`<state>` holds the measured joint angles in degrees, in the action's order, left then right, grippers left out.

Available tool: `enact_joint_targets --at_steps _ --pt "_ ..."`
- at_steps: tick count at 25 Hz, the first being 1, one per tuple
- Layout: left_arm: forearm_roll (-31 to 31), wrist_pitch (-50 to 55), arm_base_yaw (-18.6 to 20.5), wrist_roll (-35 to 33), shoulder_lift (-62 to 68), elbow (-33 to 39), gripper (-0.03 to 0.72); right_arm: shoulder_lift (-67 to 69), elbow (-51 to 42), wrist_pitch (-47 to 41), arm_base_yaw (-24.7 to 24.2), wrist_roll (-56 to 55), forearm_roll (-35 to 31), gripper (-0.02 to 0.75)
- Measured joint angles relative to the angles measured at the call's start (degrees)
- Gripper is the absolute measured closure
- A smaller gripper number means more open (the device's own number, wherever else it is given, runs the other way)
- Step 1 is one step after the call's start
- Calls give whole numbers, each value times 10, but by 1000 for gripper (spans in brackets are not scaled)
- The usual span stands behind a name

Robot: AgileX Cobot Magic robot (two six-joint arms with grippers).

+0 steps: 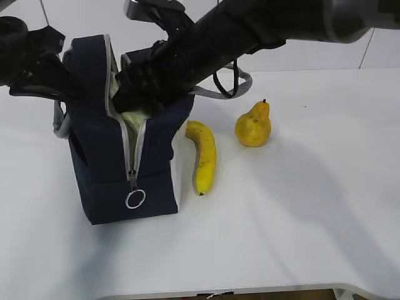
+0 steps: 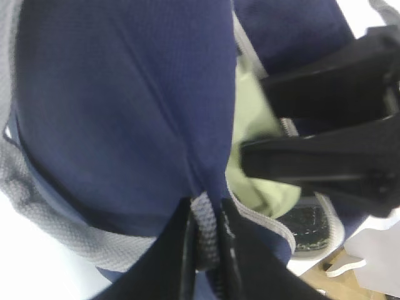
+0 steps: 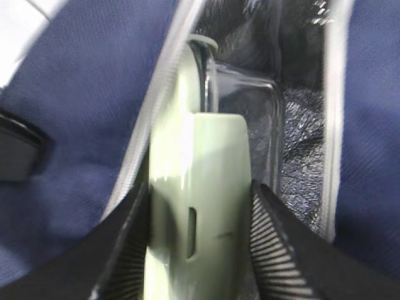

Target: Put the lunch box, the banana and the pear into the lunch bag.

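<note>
The right gripper has its jaws clamped on the lunch box in the mouth of the lunch bag, while the left gripper pinches the bag's edge; the box may catch on the zipper rim and tip the bag.

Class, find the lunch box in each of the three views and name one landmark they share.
Exterior view: lunch box, upper left, in the bag's mouth.
Left wrist view: lunch box, right of centre.
Right wrist view: lunch box, centre, between the right hand's fingers.
Shared landmark: the lunch bag.

The bag is stood at the left of the desk. The banana is laid just right of it, the pear farther right. The box is held in the bag's mouth.
</note>
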<state>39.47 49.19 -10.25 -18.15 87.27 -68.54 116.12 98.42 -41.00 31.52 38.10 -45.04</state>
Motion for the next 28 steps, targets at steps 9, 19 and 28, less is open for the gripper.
enact_joint_targets --at_steps 9,19,28 --pt "0 0 0 0 0 0 675 8 0 0 0 58 -14 365" --pt "0 1 0 0 0 0 675 21 1 -8 0 124 -24 364" --pt "-2 2 0 0 0 0 676 27 1 -23 0 133 -31 315"
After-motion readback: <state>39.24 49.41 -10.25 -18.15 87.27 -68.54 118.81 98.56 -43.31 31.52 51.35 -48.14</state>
